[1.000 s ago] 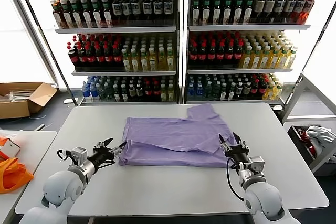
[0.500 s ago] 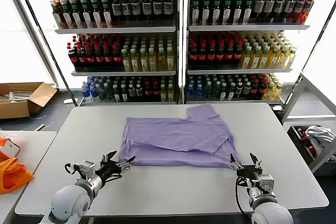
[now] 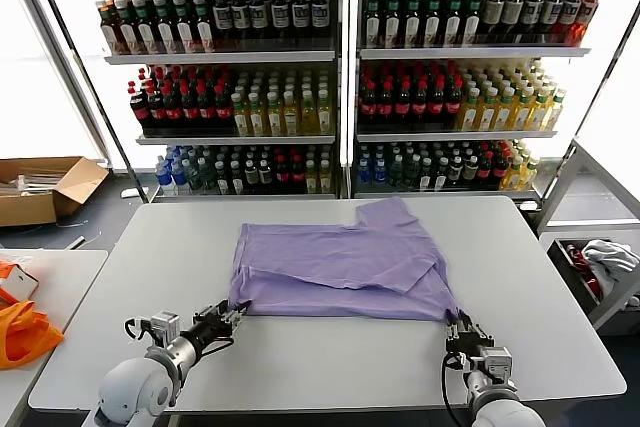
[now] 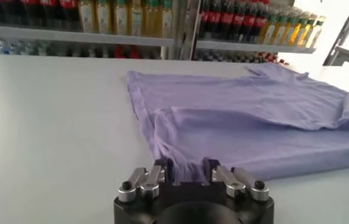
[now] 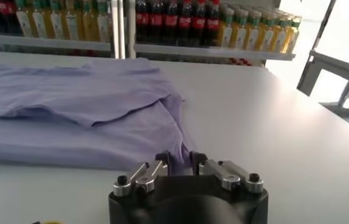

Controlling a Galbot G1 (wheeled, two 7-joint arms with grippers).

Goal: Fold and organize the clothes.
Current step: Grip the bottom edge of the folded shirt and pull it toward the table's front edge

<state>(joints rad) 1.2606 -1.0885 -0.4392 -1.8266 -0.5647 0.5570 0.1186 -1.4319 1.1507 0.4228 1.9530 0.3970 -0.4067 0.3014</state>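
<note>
both claws are closing on the near hem of the lavender t-shirt (image 3: 340, 272): left gripper (image 3: 232, 315) is still closing around the near-left corner, cloth visibly bunched between its fingers (image 4: 162, 173) in the left wrist view; right gripper (image 3: 459, 328) has the near-right corner, a small tuft between its fingers (image 5: 162, 163) in the right wrist view. how deep either bite goes through the layers i can't tell, probably just the top fold edge on the right. to do this step well: lift both corners together and level, keep the hem taut between the claws without stretching it, carry it straight away from the robot and lay it onto the far edge so the fold line runs parallel to the table's near edge; uneven lift would skew the fold, and a shallow pinch could slip. the shirt lies flat on the grey table (image 3: 150, 247), roughly centred, already doubled once with an upper layer draped over the lower. its long axis runs left-right across the table; one sleeve (image 3: 385, 212) sticks out at the far right toward the drink shelves (image 3: 340, 77) behind, so it seems the shirt's top is toward the robot's right and the bottom hem toward its left.
</note>
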